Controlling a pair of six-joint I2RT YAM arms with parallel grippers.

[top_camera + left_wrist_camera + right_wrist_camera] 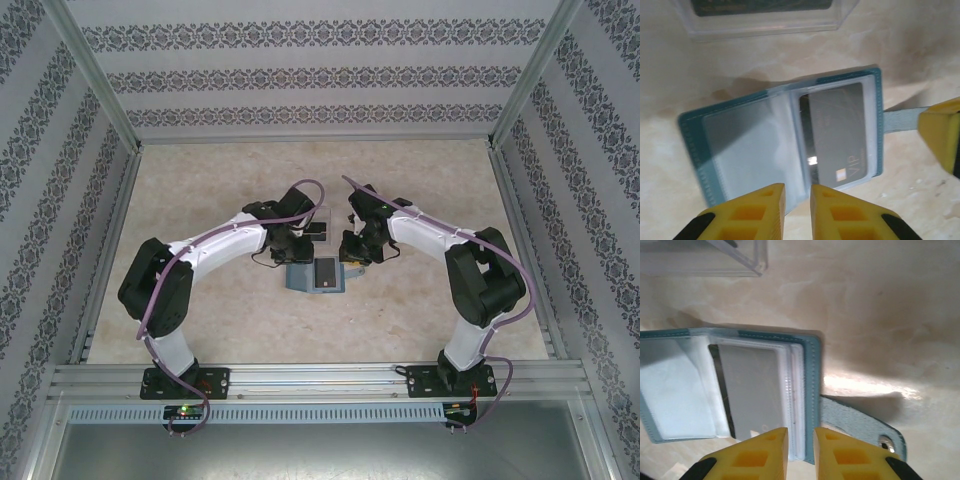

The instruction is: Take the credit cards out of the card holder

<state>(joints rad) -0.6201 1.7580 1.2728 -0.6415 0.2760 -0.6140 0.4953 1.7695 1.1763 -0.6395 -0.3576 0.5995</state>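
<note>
The teal card holder (315, 276) lies open like a book on the table between both arms. In the left wrist view its right clear sleeve holds a grey credit card (837, 130) marked VIP, while the left sleeve (745, 145) looks empty. My left gripper (797, 192) hangs over the far edge near the fold with its jaws a narrow gap apart. The sleeve's edge lies below the tips, and it is not pinched. My right gripper (801, 435) is part open at the card holder's (812, 370) strap-side edge, where cover and stacked sleeves run between its fingers.
A clear plastic tray (318, 222) with a dark card in it stands just beyond the wallet, and its wall shows in the wrist views (765, 25) (700, 265). The strap tab (855, 420) with its metal snap lies flat to the right. The right gripper's yellow finger (940, 135) sits over that strap.
</note>
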